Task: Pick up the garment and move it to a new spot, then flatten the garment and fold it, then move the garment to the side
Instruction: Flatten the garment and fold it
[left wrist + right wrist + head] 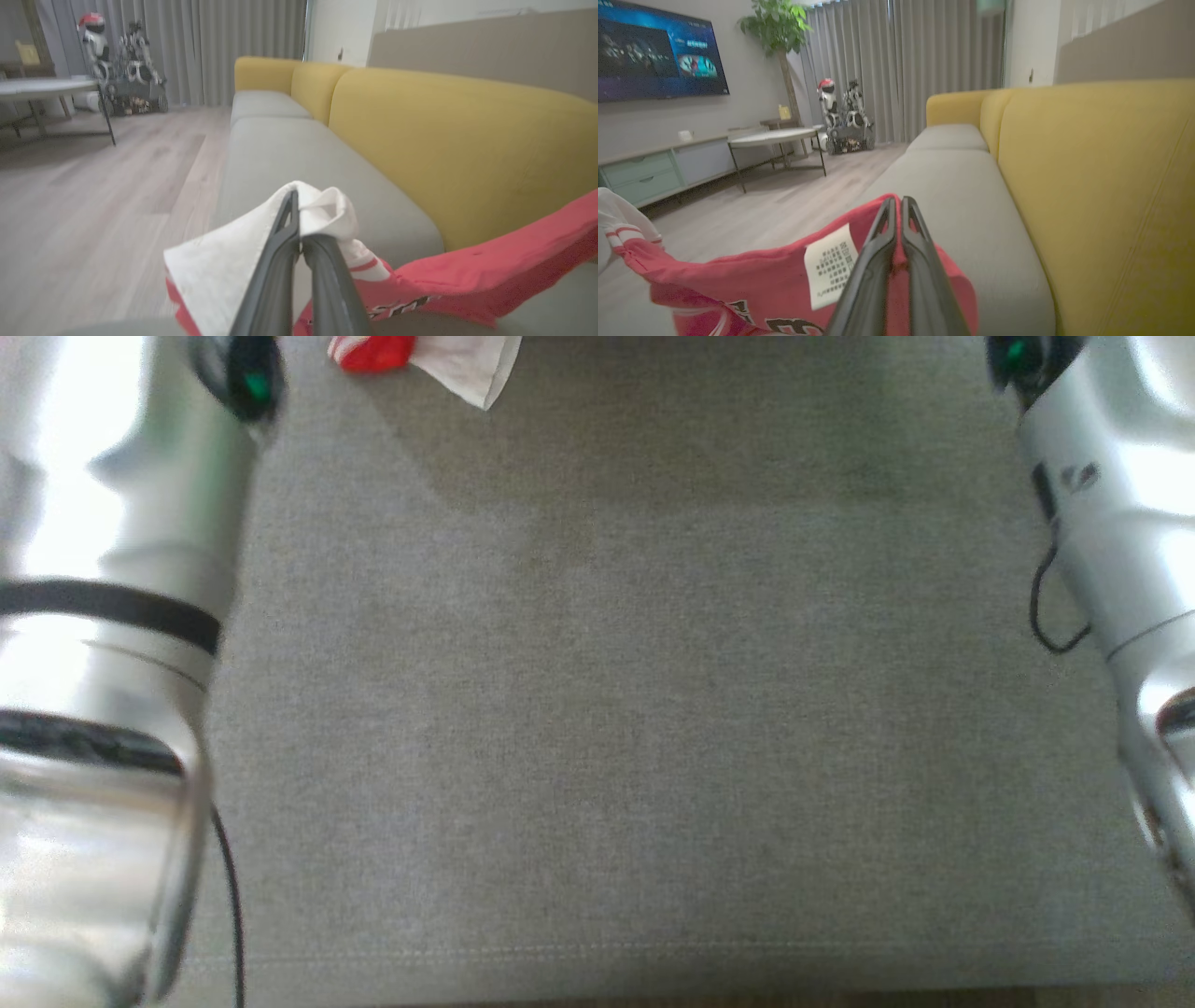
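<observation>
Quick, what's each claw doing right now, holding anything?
The left claw is closed on the garment, at its white part.
The right claw is closed on the same garment's red part.

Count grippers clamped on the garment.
2: left gripper is shut on the garment, on its white part; right gripper is shut on its red part, beside the white label.

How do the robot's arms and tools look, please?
The left arm and right arm are glossy silver-white cylinders. The left has black bands; a thin black cable loops beside the right. The left tool and right tool each have two long dark grey fingers.
</observation>
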Available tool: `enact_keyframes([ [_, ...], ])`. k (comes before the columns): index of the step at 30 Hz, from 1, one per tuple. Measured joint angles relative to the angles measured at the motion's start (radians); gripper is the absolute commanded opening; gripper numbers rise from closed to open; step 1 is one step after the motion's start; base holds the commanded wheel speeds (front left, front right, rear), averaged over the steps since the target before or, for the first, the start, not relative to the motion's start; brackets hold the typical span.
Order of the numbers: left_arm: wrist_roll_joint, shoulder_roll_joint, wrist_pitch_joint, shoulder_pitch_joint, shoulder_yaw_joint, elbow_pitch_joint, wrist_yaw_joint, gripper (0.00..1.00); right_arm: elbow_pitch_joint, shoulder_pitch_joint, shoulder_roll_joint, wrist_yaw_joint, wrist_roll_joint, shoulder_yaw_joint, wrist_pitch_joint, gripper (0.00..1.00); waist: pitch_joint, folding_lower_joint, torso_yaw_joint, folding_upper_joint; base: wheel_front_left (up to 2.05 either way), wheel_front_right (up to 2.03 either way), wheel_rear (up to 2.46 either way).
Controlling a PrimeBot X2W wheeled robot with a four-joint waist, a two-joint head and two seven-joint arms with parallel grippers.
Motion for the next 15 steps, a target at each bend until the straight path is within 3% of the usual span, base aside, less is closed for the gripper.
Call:
enact_keyframes([
  [9, -0.037, -0.048, 0.0, 0.164, 0.035, 0.107, -0.018, 0.0, 0.103, 0.133, 0.014, 0.0, 0.108, 0.061, -0.011, 0.0, 0.037, -0.0001, 0.002, 0.0, 0.0, 0.0, 0.0],
  [15, -0.037, -0.055, 0.0, 0.234, 0.067, 0.077, -0.025, 0.0, 0.035, 0.249, 0.019, 0.0, 0.183, 0.049, -0.013, 0.0, 0.027, -0.0002, -0.009, 0.0, 0.0, 0.0, 0.0],
])
